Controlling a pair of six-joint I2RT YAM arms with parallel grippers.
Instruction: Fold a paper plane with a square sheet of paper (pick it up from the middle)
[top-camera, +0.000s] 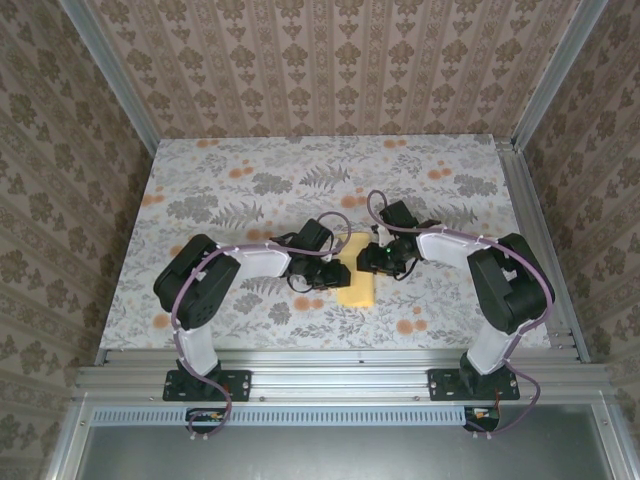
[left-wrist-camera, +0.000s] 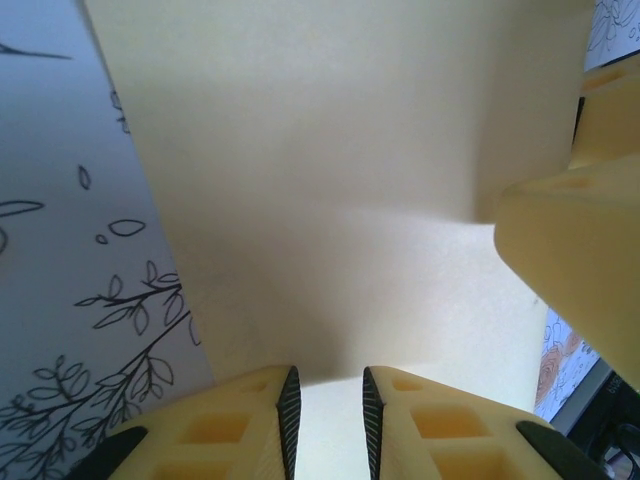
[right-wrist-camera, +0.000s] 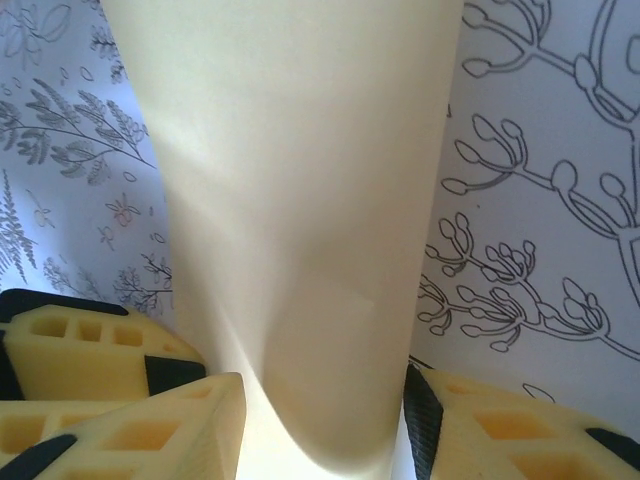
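**2 grippers meet over the yellow paper at mid-table**

In the top view the 2 arms reach inward from their bases and meet at the middle of the floral cloth (top-camera: 250, 190). The square sheet of paper (top-camera: 357, 290) lies there on the cloth. It shows as a pale-yellow strip, longer than it is wide, running away from the bases. Its far part shows between the 2 wrists.

The left gripper (top-camera: 326, 272) sits at the paper's left edge, and the right gripper (top-camera: 380, 258) is just beside it at the paper's right edge.

In the left wrist view, the left gripper (left-wrist-camera: 325, 405) has its ribbed pads (left-wrist-camera: 289, 415) drawn near each other, with a narrow slit between them. Yellow paper (left-wrist-camera: 330, 180) shows in that slit, but I cannot tell whether the pads pinch it. A yellow finger of the right gripper (left-wrist-camera: 575, 260) stands over the paper's right side.

In the right wrist view, the right gripper (right-wrist-camera: 320, 425) has its jaws spread. The paper (right-wrist-camera: 300, 200) bows up in a soft ridge that runs between the jaws. Its right edge lies close against the right pad (right-wrist-camera: 422, 420), while the left finger (right-wrist-camera: 150, 430) stands apart from it. The cloth shows on both sides of the sheet.
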